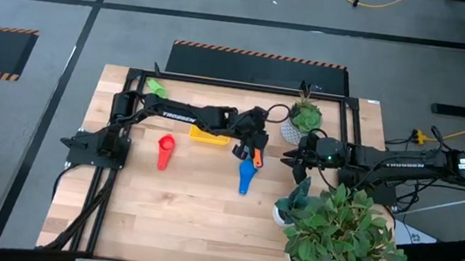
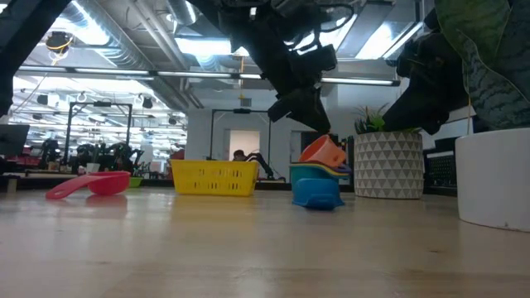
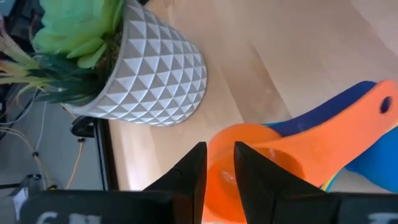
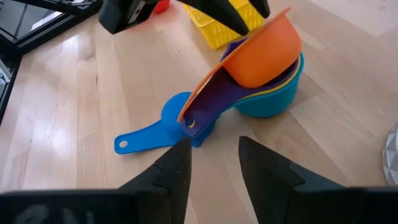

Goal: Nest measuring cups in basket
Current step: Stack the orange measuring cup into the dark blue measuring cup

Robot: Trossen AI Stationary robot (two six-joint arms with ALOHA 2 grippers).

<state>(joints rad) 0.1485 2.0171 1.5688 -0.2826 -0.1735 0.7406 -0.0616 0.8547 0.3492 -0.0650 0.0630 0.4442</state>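
The orange cup (image 4: 264,53) sits tilted on top of a stack of dark blue (image 4: 211,99) and light blue (image 4: 273,99) cups at mid-table. A blue cup (image 4: 165,121) lies on the wood against the stack. My left gripper (image 3: 217,165) reaches down toward the orange cup (image 2: 323,151), part open just above it. My right gripper (image 4: 214,165) is open and hovers just right of the stack, touching nothing. The yellow basket (image 1: 208,135) stands to the left of the stack. The red cup (image 1: 165,151) lies to the left, and the green cup (image 1: 156,88) rests near the far left corner. My left gripper hovers over the orange cup's bowl, with no rim between its fingers. Its fingers (image 3: 196,171) slant down from the table's left and above. The cup is tilted, its bowl resting in the nested cups below and its handle pointing down over them.
A white patterned plant pot (image 1: 296,131) stands close behind and to the right of the stack. A big leafy plant (image 1: 343,240) and a small white pot (image 1: 283,211) fill the near right corner. Bare wood lies in front of the red cup and the stack.
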